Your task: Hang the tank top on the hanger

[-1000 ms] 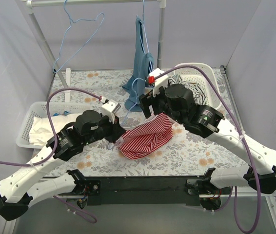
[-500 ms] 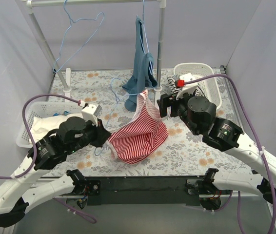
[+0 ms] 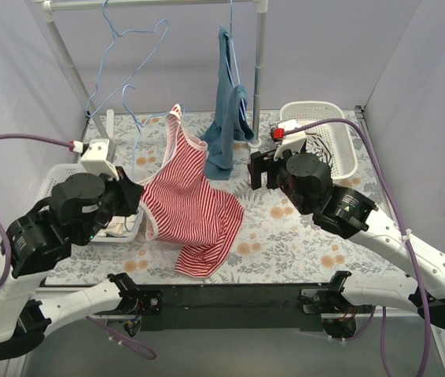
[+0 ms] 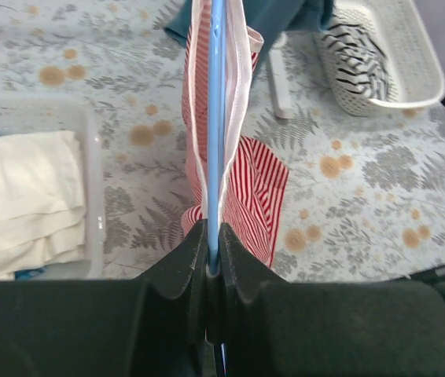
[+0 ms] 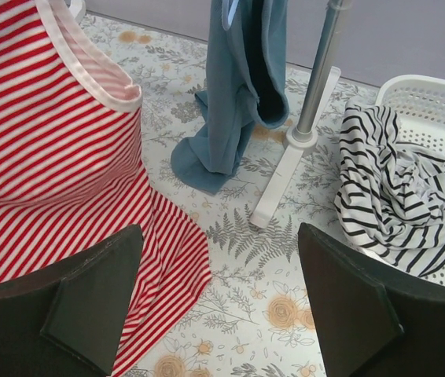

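Note:
The red-and-white striped tank top (image 3: pixel 183 192) hangs on a light-blue wire hanger (image 3: pixel 134 126), lifted at the left, with its hem trailing on the table. My left gripper (image 3: pixel 134 195) is shut on the hanger's wire. In the left wrist view the wire (image 4: pixel 216 118) runs straight out of the closed jaws (image 4: pixel 213 247), with the tank top (image 4: pixel 250 188) draped on both sides of it. My right gripper (image 3: pixel 258 169) is open and empty to the right of the top. In the right wrist view its jaws (image 5: pixel 218 306) stand wide apart, with the tank top (image 5: pixel 42 157) at the left.
A teal garment (image 3: pixel 230 118) hangs on the rack, beside the rack's pole (image 3: pixel 258 63). Another blue hanger (image 3: pixel 128 39) hangs from the rail. A white basket (image 3: pixel 340 157) at the back right holds a black-and-white striped garment (image 5: pixel 395 188). A white basket (image 3: pixel 49 184) with white cloth is at the left.
My left gripper has swung up and to the left with the hanger, and the tank top now hangs from it. My right gripper still stands open.

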Tool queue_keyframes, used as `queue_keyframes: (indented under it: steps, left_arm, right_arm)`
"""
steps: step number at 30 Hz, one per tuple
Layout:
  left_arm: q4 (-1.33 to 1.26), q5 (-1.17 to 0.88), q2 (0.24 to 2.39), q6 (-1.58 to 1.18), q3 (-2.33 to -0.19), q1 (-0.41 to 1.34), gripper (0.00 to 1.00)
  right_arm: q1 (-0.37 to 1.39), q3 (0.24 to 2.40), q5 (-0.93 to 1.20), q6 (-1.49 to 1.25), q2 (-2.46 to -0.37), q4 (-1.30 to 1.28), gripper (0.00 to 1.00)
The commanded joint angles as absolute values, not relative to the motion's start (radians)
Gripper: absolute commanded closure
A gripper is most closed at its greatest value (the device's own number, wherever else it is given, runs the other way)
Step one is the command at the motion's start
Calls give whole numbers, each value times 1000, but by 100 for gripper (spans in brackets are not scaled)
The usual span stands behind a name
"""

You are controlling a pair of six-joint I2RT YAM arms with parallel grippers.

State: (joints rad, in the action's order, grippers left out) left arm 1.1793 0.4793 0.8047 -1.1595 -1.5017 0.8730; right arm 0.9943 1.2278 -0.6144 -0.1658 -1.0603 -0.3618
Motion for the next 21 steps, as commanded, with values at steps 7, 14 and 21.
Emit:
queue_keyframes:
  steps: [7, 14, 21]
  left_arm:
    - [1064, 848, 1179, -930, -1744, 874, 100]
    - [885, 534, 1340, -756, -1836, 559, 100]
    - [815, 400, 1483, -713, -2038, 485, 100]
  right_arm:
    - [974, 1230, -529, -215, -1071, -313, 13]
    - [974, 1227, -506, -233, -1054, -341, 13]
    - [971, 1216, -520, -232, -1034, -348, 13]
